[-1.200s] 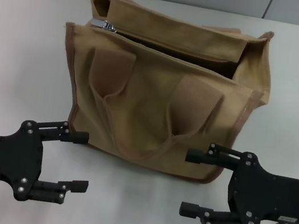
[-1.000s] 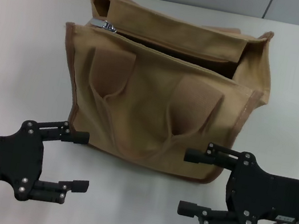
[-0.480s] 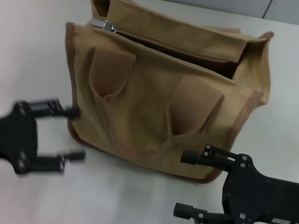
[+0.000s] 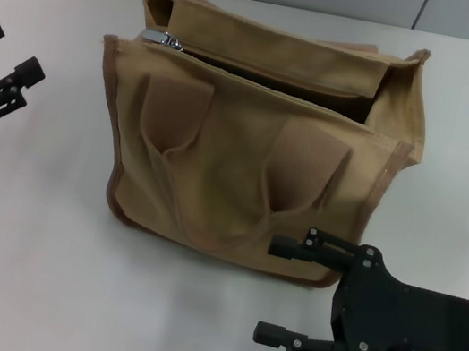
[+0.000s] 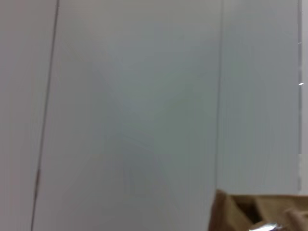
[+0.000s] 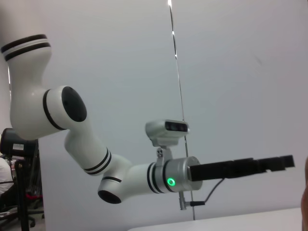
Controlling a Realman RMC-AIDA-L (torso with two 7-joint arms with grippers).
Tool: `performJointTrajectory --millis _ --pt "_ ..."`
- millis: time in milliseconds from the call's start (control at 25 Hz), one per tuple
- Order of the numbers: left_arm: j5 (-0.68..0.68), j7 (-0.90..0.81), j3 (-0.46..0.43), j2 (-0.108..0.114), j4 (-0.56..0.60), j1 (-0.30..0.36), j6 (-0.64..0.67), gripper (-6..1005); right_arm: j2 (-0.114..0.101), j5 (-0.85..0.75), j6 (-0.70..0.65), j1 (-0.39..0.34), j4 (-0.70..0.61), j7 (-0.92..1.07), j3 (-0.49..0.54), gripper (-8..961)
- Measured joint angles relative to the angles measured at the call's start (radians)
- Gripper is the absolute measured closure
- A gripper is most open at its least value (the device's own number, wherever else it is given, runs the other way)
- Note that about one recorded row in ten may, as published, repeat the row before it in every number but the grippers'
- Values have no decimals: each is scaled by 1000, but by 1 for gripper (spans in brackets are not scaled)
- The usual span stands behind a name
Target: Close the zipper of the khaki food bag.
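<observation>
The khaki food bag [image 4: 246, 159] stands upright in the middle of the white table, a loop handle hanging down its front. The zipper [image 4: 270, 75] along the top is open, with its silver pull tab [image 4: 160, 38] at the bag's left end. My left gripper [image 4: 10, 48] is open and empty at the far left, level with the bag's top and well apart from it. My right gripper [image 4: 271, 289] is open and empty, low in front of the bag's right bottom corner. A corner of the bag [image 5: 240, 211] shows in the left wrist view.
The white table [image 4: 36, 268] spreads around the bag, with a grey wall behind it. The right wrist view shows my left arm [image 6: 96, 159] raised, with its black gripper [image 6: 260, 165] stretched out sideways.
My left arm has swung up and away from the bag's front to the far left. My right gripper has drifted a little left. The bag has not moved.
</observation>
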Motion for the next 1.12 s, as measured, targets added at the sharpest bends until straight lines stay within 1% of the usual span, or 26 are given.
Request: performJointTrajectory --millis 80,120,200,280,400,480,560,640,720,920,1120 --pt "13 1 23 0 1 -16 -37 213 0 1 5 1 16 -21 0 127" --pt "29 0 73 2 6 -34 -70 213 0 2 13 3 27 -30 1 127" --pt "29 0 73 2 6 -34 -70 214 0 2 19 4 31 -33 1 127" --pt "31 3 155 -1 7 -66 -138 214 0 3 26 4 35 -33 1 128" --pt "31 7 177 -3 0 -85 -174 214 0 3 34 6 43 -33 1 128" --pt "29 7 211 -5 -21 -117 -217 214 0 3 36 6 48 -34 1 128" --pt "12 0 200 -6 -55 -141 -247 214 0 3 42 7 54 -34 1 128" --pt "0 -2 194 -6 -66 -146 -252 214 1 6 50 9 62 -38 1 128" --pt "-88 5 189 -6 -111 -150 -231 215 1 13 66 10 75 -48 1 128" --pt "-109 8 191 -6 -121 -146 -202 215 1 14 78 11 79 -50 1 127" --pt "-109 43 185 -5 -145 -141 -221 215 1 15 86 11 80 -50 9 127"
